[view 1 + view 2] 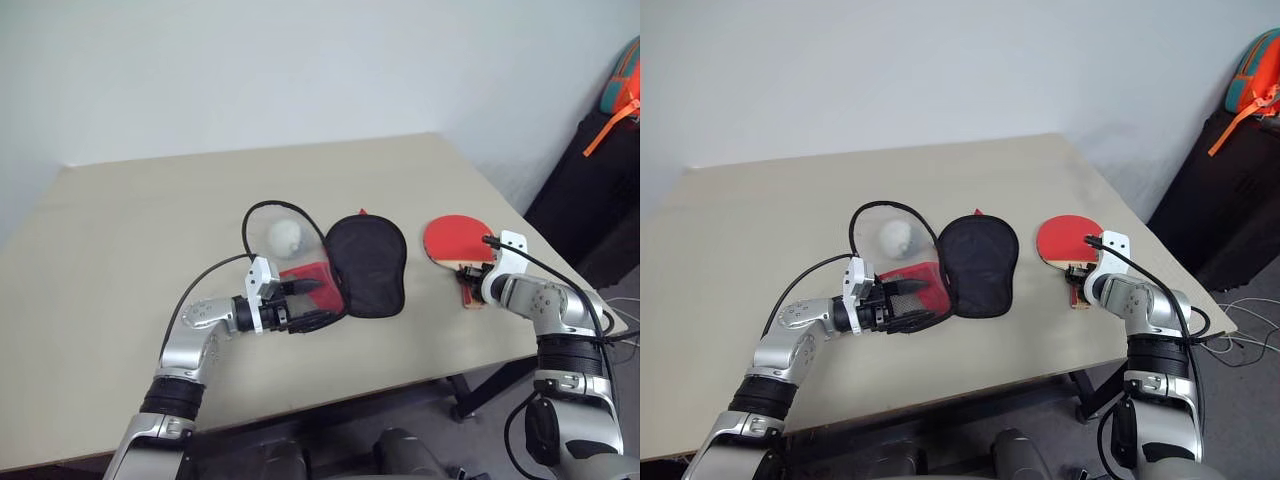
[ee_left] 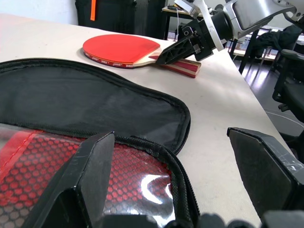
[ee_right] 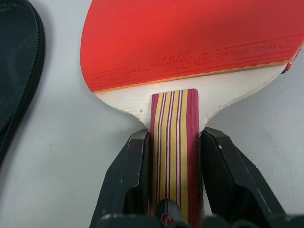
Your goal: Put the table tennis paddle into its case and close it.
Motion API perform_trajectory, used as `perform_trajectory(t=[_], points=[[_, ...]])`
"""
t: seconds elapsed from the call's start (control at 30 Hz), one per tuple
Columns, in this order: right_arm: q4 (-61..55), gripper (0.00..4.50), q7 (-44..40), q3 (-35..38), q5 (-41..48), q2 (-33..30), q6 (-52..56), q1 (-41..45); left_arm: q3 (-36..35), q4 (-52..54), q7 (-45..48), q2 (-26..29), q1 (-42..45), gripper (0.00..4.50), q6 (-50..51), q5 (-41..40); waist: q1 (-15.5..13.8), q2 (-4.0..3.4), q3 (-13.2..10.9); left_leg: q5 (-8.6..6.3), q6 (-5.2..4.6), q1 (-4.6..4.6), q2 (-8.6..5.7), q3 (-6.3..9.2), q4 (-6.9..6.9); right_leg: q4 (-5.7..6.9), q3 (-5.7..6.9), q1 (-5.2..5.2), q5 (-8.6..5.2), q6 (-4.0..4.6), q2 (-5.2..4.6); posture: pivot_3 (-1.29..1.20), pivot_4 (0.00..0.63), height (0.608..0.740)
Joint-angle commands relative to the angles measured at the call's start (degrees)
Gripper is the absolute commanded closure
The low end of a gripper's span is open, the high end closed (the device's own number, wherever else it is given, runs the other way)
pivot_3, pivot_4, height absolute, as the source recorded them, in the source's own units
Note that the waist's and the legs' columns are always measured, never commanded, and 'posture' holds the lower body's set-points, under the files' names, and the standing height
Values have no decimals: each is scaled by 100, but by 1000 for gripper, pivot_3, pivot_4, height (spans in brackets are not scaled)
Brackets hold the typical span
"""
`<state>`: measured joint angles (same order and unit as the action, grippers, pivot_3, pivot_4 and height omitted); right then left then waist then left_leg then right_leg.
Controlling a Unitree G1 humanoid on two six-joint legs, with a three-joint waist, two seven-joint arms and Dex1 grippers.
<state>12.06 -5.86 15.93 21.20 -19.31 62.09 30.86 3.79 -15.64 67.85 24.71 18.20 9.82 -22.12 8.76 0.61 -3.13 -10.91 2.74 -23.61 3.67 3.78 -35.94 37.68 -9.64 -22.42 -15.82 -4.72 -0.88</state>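
Tabletop paddle handle (image 3: 172,147) between right jaws

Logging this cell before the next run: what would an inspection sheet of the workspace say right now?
Surface: beige table, bare elsewhere.
Job's things: paddle flat on the table; case lies open, black lining up.
Clutter: white ball inside the case.
Grippers: right pincer closed on the paddle's handle; left pincer open over the case's red mesh half.
Cables: black cable looping off the left wrist.
Surroundings: pale wall; colourful bag on black furniture.
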Motion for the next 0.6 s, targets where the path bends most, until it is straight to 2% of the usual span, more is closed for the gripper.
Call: perform_trajectory(t=[0.03,0.3,0.43,0.6], points=[[-1062,3271,224,168,185,152,457,261,-24,28,88,6,176,448,-75,-8,0,-6,-2,0,0,-2,0,0,2,0,0,-3,0,0,0,0,0,740],[-1952,3271,697,81,217,1247,1213,759,30,-157,240,-43,357,448,-91,56,2,-15,-6,1,-2,-7,0,0,27,0,-2,-19,5,-10,2,0,0,740],[-1746,3271,838,-5,90,1740,1125,817,52,-153,260,-83,365,448,-86,79,-15,-14,-5,1,-1,-12,-1,1,28,-4,-2,-16,6,-12,1,0,0,740],[-1444,3271,890,-228,-74,1992,966,711,71,-71,287,-87,331,448,-42,65,-2,-15,-6,1,-1,-16,-2,1,28,-6,-2,-18,7,-12,0,0,0,740]])
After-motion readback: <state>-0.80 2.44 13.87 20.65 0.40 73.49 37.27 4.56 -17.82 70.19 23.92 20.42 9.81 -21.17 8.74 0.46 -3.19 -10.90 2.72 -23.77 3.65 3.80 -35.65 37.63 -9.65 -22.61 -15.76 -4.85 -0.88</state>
